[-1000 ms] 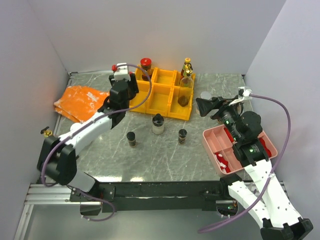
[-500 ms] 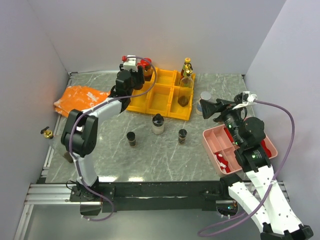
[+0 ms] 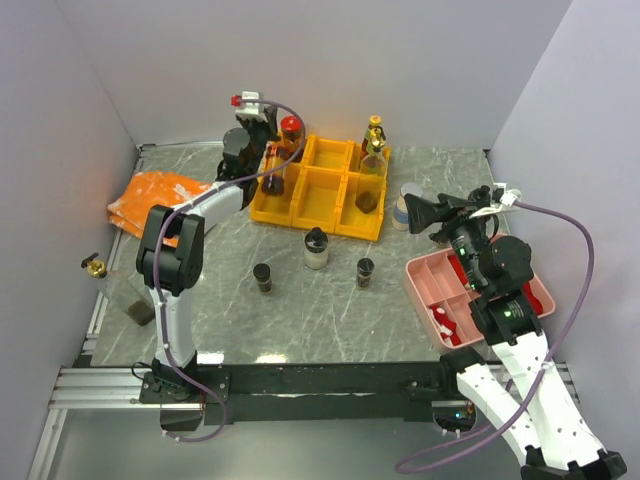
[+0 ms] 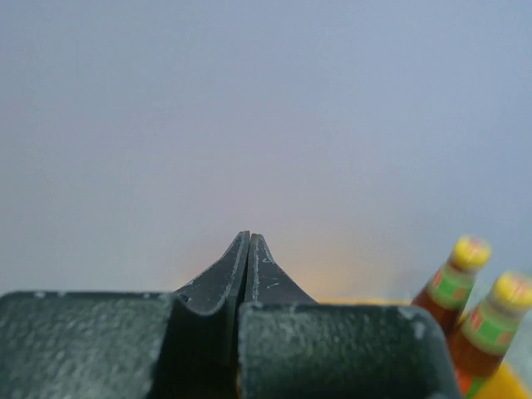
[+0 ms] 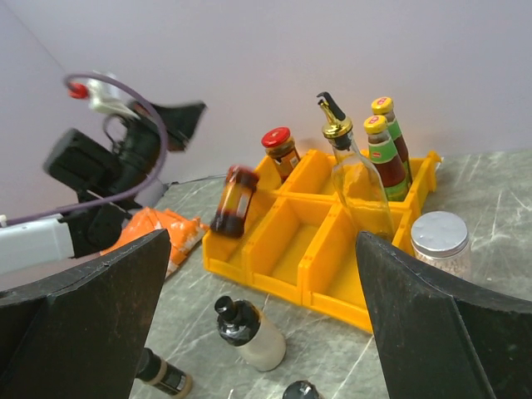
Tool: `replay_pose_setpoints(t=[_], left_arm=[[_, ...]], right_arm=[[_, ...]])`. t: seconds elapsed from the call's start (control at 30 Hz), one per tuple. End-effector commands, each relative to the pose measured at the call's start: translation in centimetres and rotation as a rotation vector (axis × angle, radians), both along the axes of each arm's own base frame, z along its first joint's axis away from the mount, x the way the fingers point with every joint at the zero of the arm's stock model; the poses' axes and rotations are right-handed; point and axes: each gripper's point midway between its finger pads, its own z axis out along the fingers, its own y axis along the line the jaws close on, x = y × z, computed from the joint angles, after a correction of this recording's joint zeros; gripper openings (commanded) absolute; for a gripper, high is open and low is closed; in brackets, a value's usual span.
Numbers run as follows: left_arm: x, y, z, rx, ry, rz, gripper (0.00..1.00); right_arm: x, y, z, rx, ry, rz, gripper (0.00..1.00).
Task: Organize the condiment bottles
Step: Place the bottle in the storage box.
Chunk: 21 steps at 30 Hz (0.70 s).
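Silver-capped jar (image 5: 439, 241) of clear glass stands upright on the table (image 3: 300, 320), just off the right end of the yellow bin (image 5: 249, 278) and in no compartment. The right claw (image 5: 263, 235), spread wide and holding nothing, faces it from the table's right edge. The jar lies just ahead, toward the right finger, with its long axis vertical, so a level approach from the side would probably suit. The right arm is much the nearer. The left claw (image 4: 247, 239), pressed together on nothing, hangs above the bin's far left corner, aimed at the back wall. Near it a dark bottle (image 5: 233, 199) with a red-brown cap leans tilted in the near left compartment, not seated upright. Also in the bin are a red-capped jar (image 5: 281, 150) at far left, a clear pourer bottle (image 5: 353, 183), and two yellow-capped bottles (image 5: 382, 145) at far right. Loose between the bin and the table's near edge stand a black-capped bottle (image 3: 316, 248) and two small dark bottles (image 3: 263, 277).
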Motion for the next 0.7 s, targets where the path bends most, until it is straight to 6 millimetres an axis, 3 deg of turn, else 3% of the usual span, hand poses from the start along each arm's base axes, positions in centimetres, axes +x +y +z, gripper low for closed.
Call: replay_pose_setpoints(t=[0.0, 0.13, 0.17, 0.2, 0.23, 0.27, 0.3, 0.37, 0.47, 0.5, 0.57, 0.67], left_arm=[[-0.2, -0.9, 7.2, -0.091, -0.245, -0.054, 0.01], [-0.5, -0.1, 6.4, -0.109, -0.222, -0.028, 0.02], [-0.5, 0.1, 5.2, -0.102, -0.18, -0.015, 0.06], [-1.0, 0.3, 5.8, -0.097, -0.161, -0.009, 0.14], [-1.3, 0.4, 5.6, -0.085, -0.134, -0.006, 0.3], [-1.6, 0.7, 3.4, -0.062, -0.068, 0.0, 0.34], [-2.9, 1.0, 4.7, -0.071, -0.084, -0.006, 0.38], [-4.1, 1.3, 3.0, -0.052, -0.029, -0.01, 0.49], [-4.9, 1.5, 1.3, -0.005, 0.138, -0.011, 0.5], [-5.3, 1.2, -1.5, 0.044, 0.265, -0.031, 0.5], [-5.5, 1.0, -2.3, 0.081, 0.337, -0.044, 0.51], [-6.2, 1.1, -5.3, 0.118, 0.461, -0.052, 0.53]], right_arm=[[0.7, -0.1, 0.7, -0.005, -0.034, -0.017, 1.0], [1.4, -0.2, 0.3, -0.015, -0.013, -0.034, 1.0], [1.4, -0.1, 0.4, -0.016, -0.013, -0.03, 1.0], [1.4, 0.0, 0.4, -0.017, -0.01, -0.024, 1.0], [1.5, 0.0, 0.3, -0.016, -0.007, -0.023, 1.0], [1.5, 0.1, 0.2, -0.016, -0.004, -0.023, 1.0], [1.3, 0.6, 0.1, -0.022, -0.003, 0.007, 1.0], [1.3, 0.6, -0.3, -0.027, 0.01, 0.012, 1.0], [1.2, 1.1, -0.8, -0.028, 0.026, 0.037, 1.0], [1.2, 1.3, -1.0, -0.029, 0.03, 0.047, 1.0], [1.0, 1.6, -1.2, -0.026, 0.038, 0.067, 1.0], [0.7, 2.0, -0.8, -0.023, 0.027, 0.094, 1.0]])
